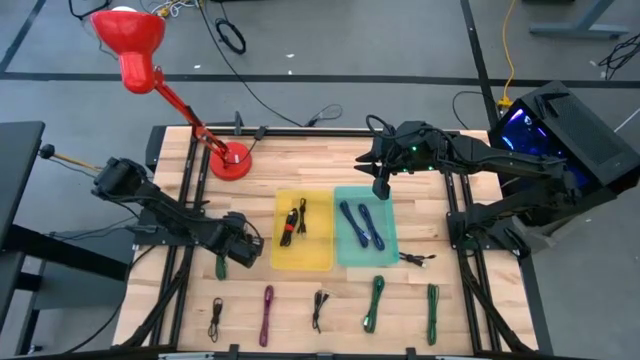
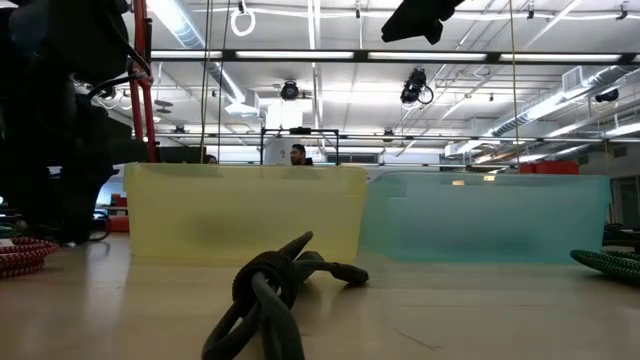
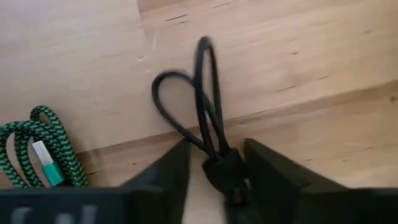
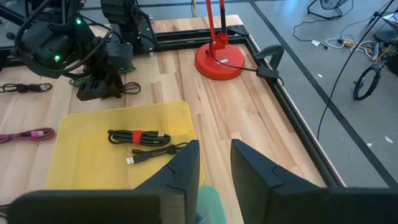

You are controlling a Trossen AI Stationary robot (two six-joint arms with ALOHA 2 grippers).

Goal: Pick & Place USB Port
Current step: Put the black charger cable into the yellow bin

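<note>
On yellow tray [image 1: 318, 255], two cables, blue tray [image 1: 388, 252], two

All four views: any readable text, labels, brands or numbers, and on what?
None can be read.
Yellow tray, teal tray, red lamp: no markings show.
Coiled cables, such as the black cable between the left gripper fingers: no print shows.
Room behind the table in the low view: anything like a sign is too small to read.
</note>
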